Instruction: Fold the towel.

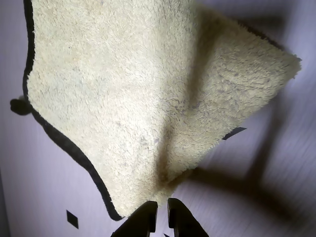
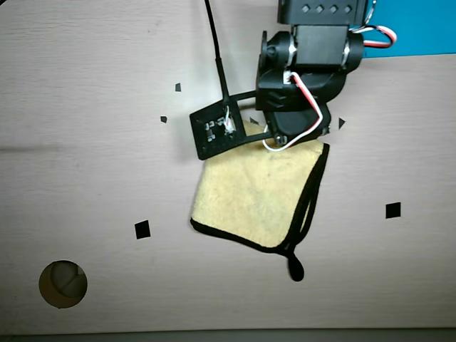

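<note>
Towel (image 2: 256, 196) lies folded on pale wooden table (image 2: 85, 85) with black markers (image 2: 142, 229).

Pale yellow towel (image 2: 249, 199) edged in thin black (plain, unpatterned), black tool (image 1: 162, 213), pale wood-grain table (image 2: 85, 85)

The towel (image 1: 128, 94) under my wrist was fuzzy, shaggy pale cloth with a smoother black fabric edging (image 2: 308, 196). My gripper (image 1: 162, 211) looked like hard, dark, matt plastic. The table (image 2: 92, 85) looked like smooth, matt, pale wood-grain board.
</note>
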